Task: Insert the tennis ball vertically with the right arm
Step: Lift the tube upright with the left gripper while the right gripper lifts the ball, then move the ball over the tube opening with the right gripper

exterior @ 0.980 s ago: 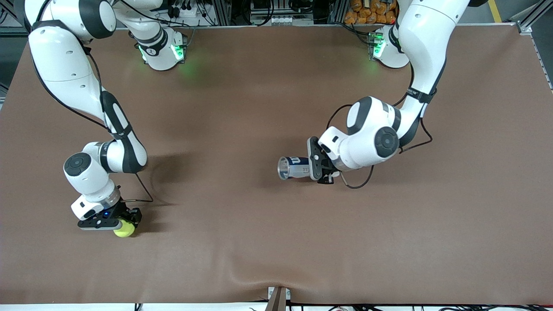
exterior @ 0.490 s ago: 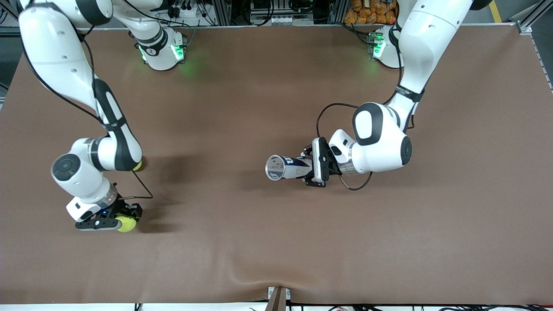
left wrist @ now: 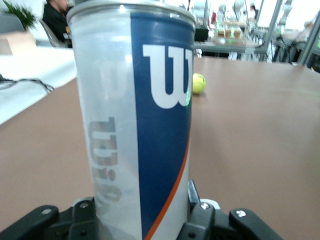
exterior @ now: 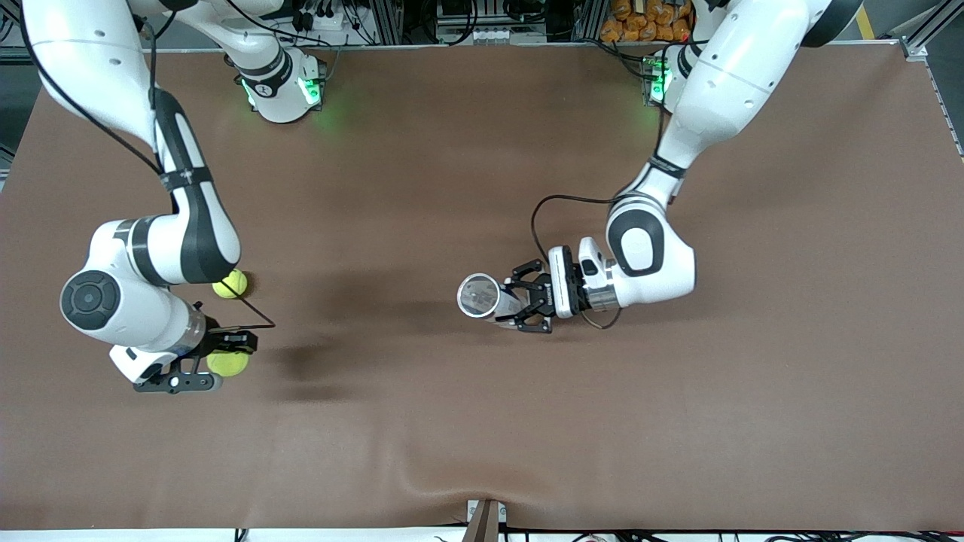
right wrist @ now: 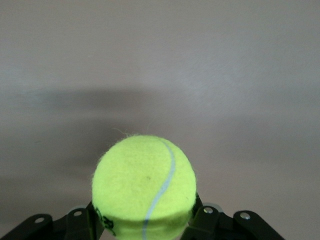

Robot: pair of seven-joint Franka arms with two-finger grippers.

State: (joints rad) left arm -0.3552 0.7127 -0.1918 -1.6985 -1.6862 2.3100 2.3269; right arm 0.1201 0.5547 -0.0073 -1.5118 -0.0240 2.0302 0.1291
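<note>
My right gripper [exterior: 220,364] is shut on a yellow-green tennis ball [exterior: 228,363], held above the brown table at the right arm's end. In the right wrist view the tennis ball [right wrist: 144,182] fills the space between the black fingers [right wrist: 80,222], with my right gripper [right wrist: 145,220] round its lower half. My left gripper [exterior: 520,303] is shut on a clear can with a blue-and-white label [exterior: 482,296] over the table's middle, its open mouth turned up toward the front camera. In the left wrist view the can [left wrist: 135,125] stands lengthwise out of my left gripper [left wrist: 142,212].
A second tennis ball [exterior: 230,284] [left wrist: 198,83] lies on the table beside the right arm's forearm. A black cable [exterior: 252,316] loops off the right wrist. A small bracket [exterior: 486,518] sits at the table's front edge.
The right arm has lifted the tennis ball off the table and drawn back, uncovering the second ball. The left arm has turned the can from lying sideways to mouth-up.
</note>
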